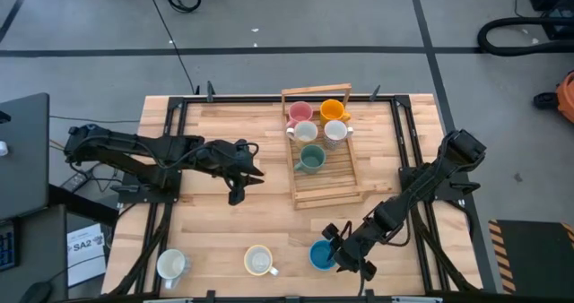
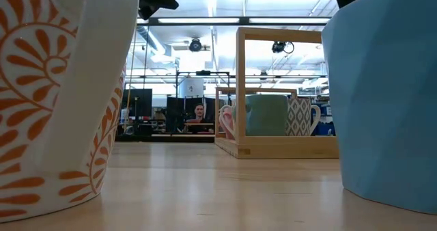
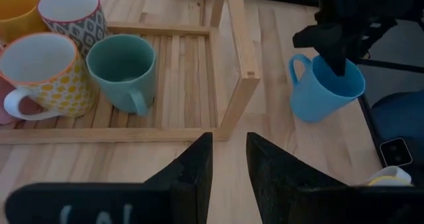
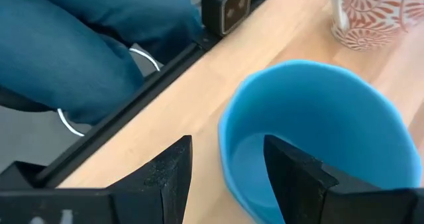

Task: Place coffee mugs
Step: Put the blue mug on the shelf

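Note:
A blue mug [image 1: 319, 256] stands upright on the table near its near edge. My right gripper [image 4: 228, 144] is open over the mug's rim, one finger inside the mug [image 4: 298, 177] and one outside [image 4: 165, 174]. My left gripper [image 3: 229, 163] is slightly open and empty, left of the wooden rack [image 1: 345, 185]. On the rack's slats stand a pink [image 1: 299, 113], an orange [image 1: 332, 111], two white [image 1: 306, 131] and a green mug [image 1: 311, 159]. Two more white mugs [image 1: 170, 265] [image 1: 258, 261] stand at the near edge.
The rack has a tall wooden frame at each end and free slats on its near half [image 1: 327, 182]. Black rails run along the table's sides [image 1: 170, 133]. A person's blue trouser leg [image 4: 79, 45] shows just beyond the near edge.

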### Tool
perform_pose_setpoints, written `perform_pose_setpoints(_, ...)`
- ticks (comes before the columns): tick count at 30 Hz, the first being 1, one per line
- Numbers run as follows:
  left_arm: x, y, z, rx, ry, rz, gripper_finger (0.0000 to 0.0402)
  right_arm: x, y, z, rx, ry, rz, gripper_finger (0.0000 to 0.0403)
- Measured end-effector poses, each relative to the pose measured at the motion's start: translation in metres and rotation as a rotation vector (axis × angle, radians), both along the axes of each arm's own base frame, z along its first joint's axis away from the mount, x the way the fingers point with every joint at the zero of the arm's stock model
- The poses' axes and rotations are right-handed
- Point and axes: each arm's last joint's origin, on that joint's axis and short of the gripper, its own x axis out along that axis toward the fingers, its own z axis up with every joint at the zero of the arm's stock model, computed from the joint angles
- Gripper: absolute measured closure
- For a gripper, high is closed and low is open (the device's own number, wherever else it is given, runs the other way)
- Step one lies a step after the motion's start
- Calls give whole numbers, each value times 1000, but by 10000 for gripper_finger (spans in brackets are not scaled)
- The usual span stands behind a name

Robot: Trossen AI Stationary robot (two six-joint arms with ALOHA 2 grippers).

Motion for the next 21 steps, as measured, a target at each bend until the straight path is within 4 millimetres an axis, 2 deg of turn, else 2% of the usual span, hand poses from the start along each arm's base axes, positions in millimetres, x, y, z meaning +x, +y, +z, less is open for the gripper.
perform_pose_setpoints(13, 0, 0, 0, 2, 2, -1, 303, -3, -3, -4, -49, 45, -10, 211)
perform_pose_setpoints(21, 0, 0, 0, 2, 2, -1, 303, -3, -3, -4, -47, 46, -12, 248)
